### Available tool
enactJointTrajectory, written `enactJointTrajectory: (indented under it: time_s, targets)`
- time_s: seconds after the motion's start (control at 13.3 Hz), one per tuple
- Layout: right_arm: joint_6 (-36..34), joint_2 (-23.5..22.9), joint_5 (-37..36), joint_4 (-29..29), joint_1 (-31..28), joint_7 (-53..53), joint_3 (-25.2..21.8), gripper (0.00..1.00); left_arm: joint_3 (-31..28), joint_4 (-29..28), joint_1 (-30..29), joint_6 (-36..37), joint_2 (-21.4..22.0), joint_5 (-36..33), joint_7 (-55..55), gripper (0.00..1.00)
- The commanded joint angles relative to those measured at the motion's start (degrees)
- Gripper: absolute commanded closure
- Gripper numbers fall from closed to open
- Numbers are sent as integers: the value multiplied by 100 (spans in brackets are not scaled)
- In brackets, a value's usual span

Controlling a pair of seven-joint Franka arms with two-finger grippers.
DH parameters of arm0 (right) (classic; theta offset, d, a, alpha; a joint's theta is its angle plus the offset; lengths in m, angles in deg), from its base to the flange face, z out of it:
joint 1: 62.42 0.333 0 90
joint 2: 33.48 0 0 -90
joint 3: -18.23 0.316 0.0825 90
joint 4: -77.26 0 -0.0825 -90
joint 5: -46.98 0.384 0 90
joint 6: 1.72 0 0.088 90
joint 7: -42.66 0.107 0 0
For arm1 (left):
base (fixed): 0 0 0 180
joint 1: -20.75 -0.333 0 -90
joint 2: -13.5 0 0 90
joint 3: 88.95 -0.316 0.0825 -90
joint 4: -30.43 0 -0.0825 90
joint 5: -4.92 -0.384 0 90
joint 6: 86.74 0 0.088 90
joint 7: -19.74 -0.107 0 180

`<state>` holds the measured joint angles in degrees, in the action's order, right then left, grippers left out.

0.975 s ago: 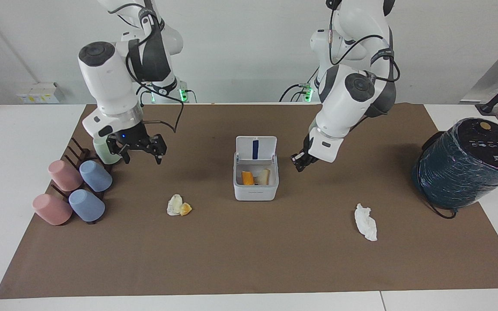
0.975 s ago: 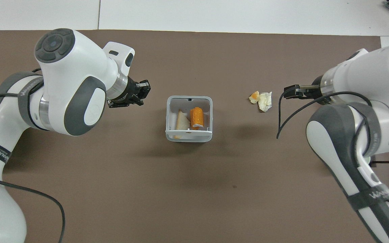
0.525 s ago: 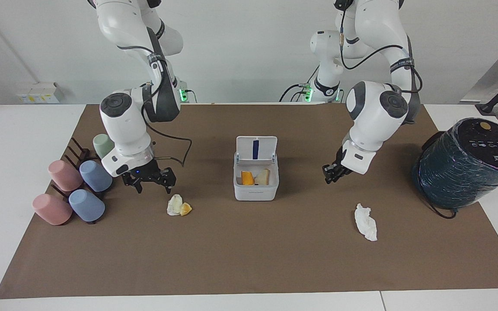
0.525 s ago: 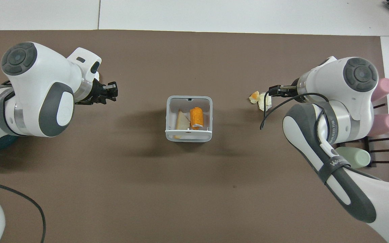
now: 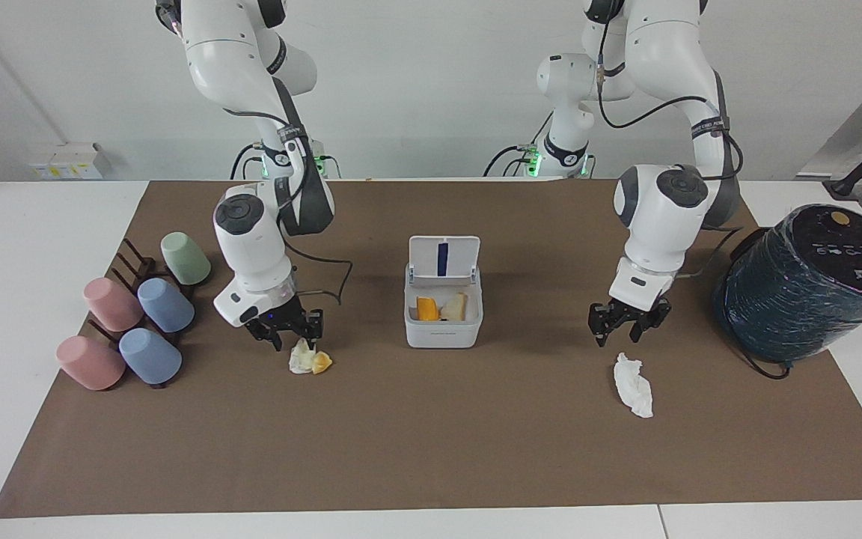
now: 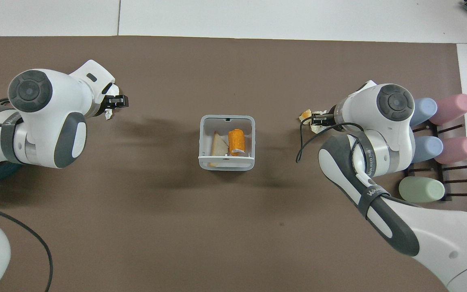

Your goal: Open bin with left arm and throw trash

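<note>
The white bin (image 5: 442,329) (image 6: 226,163) stands mid-table with its lid (image 5: 444,257) raised; an orange piece and a pale wedge lie inside. My left gripper (image 5: 625,329) (image 6: 122,100) hangs open just above a crumpled white tissue (image 5: 633,385) (image 6: 108,114) toward the left arm's end. My right gripper (image 5: 295,338) (image 6: 312,119) is low over a tissue wad (image 5: 301,358) (image 6: 317,129) with an orange peel scrap (image 5: 321,363) (image 6: 306,115) beside it. Its fingers stand apart at the wad's top.
Several pastel cups (image 5: 132,322) (image 6: 436,134) lie on a dark rack at the right arm's end. A big dark teal wrapped cylinder (image 5: 805,284) stands at the left arm's end. A brown mat (image 5: 431,449) covers the table.
The left arm swung away from the bin and both arms came down over the trash. The left gripper opened from shut. The right gripper's fingers narrowed over the wad.
</note>
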<state>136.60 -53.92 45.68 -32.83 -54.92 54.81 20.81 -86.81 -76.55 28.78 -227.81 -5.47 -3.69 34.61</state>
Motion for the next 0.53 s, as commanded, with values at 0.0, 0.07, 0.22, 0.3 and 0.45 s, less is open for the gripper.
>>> enactJointTrajectory:
  time_s: [0.0,0.07,0.22,0.3,0.45]
  targets:
    - [107,111,51,-109,-38,173,24,100,41,579,-327,-412,-651,-692,-115,30]
    - [116,137,42,-74,-64,243,24,100,41,781,-389,-430,-809,-877,-132,30]
    - [55,356,42,-74,-65,270,24,100,41,1090,-407,-526,-1161,-949,-141,30]
    - [28,505,51,-74,-30,279,24,100,41,1004,-494,-779,-1180,-940,-159,30]
    - [-86,830,51,-65,6,410,41,100,50,793,-486,-870,-1162,-914,-159,30]
